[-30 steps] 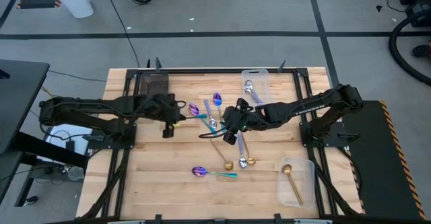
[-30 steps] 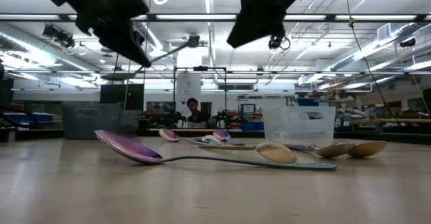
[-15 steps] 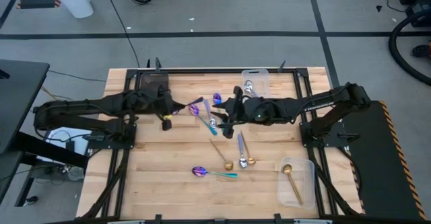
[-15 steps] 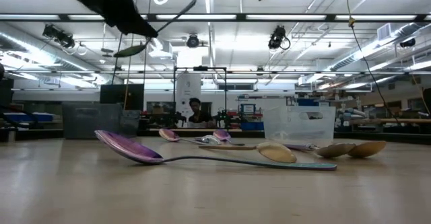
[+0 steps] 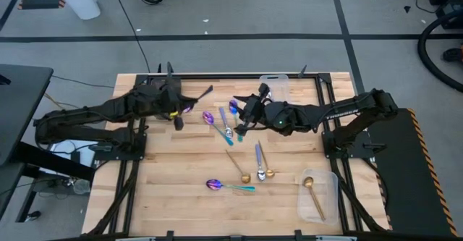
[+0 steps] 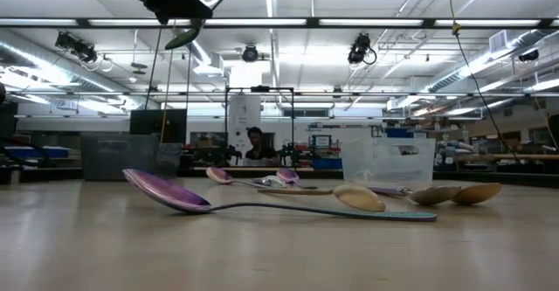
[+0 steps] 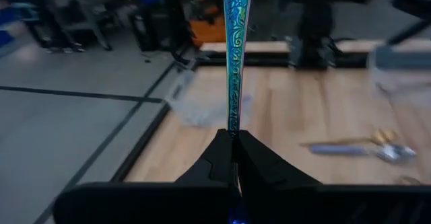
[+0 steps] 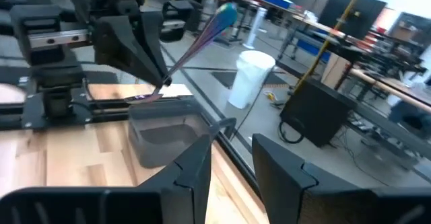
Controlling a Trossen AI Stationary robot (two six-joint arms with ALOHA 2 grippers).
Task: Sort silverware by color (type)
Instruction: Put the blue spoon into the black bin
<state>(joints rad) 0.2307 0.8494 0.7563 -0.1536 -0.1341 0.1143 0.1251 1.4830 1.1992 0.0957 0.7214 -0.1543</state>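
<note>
Wooden slats form the surface (image 5: 181,168), strewn with spoons. Raised above its far left part, the left pincer (image 7: 232,160) is clenched on a teal-handled spoon (image 7: 234,56) whose bowl is cut off in the left wrist view. Near the middle, the right pincer (image 8: 232,160) hovers released, holding nothing. A purple-bowled spoon (image 6: 262,204) lies nearest the low camera; the ones behind it overlap and are hard to separate.

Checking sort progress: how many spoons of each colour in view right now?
Teal-handled spoons, purple bowls: 4, one held in the left gripper
Lavender-handled spoons, silver bowls: 3
Gold spoons: 3
Total: 10
</note>
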